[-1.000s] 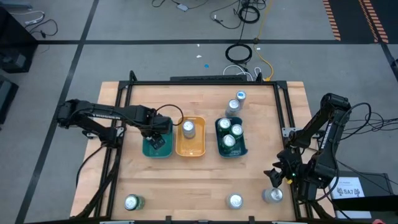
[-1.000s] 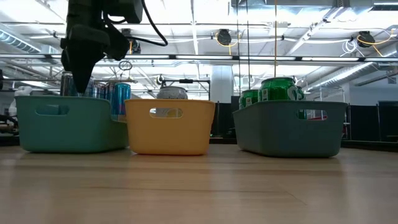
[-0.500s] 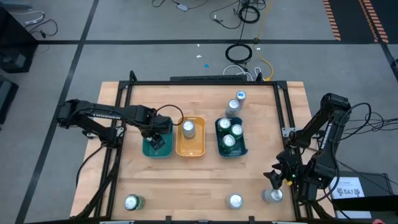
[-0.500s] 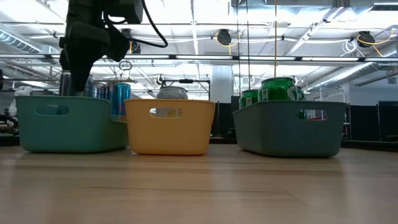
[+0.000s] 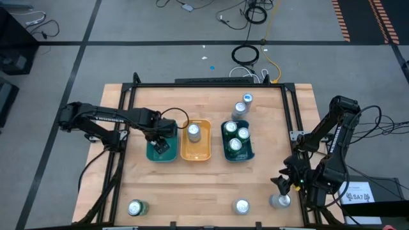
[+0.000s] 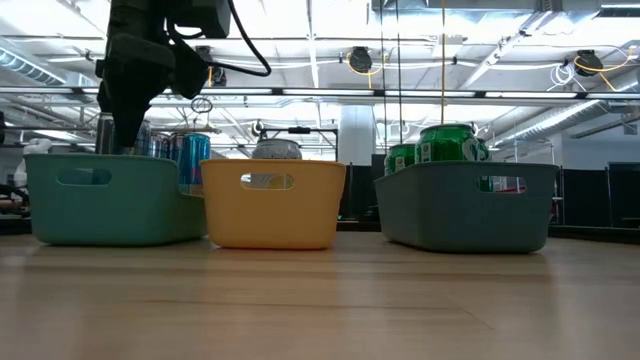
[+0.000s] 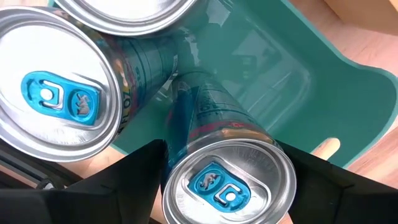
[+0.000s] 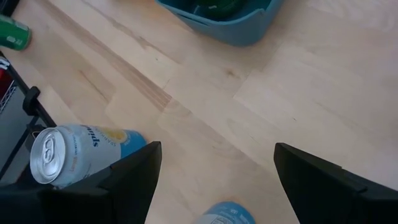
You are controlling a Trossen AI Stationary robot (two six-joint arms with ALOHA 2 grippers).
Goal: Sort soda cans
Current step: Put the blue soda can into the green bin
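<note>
My left gripper [image 5: 160, 145] [image 7: 221, 144] reaches down into the teal tray [image 5: 151, 155] [image 6: 110, 200], part open around a blue can [image 7: 227, 183]; two more blue cans [image 7: 53, 102] stand beside it. One silver can [image 5: 193, 132] stands in the yellow tray [image 5: 196, 155]. Three green cans [image 5: 235, 136] stand in the dark-green tray [image 5: 250, 153]. My right gripper [image 5: 281, 182] [image 8: 217, 146] is open above a can [image 5: 279, 201] [image 8: 224, 214] near the table's near right corner. My left gripper has the blue can loosely between its two fingers [image 7: 134, 180], one on each side of the can's upper wall [image 7: 186, 155] just below the rim. It comes from above, pointing down. The can stands upright with its lower end down in the teal tray, next to another blue can.
Loose cans stand on the table: a silver one [image 5: 241, 206] [image 8: 74, 152] and a green one [image 5: 136, 207] [image 8: 12, 31] at the near edge, a blue one [image 5: 247, 99] and a silver one [image 5: 239, 108] behind the dark-green tray. A black frame [image 5: 211, 84] borders the table.
My left gripper shifted slightly inside the teal tray between one second and half a second ago, then stayed still. Nothing else has moved.
</note>
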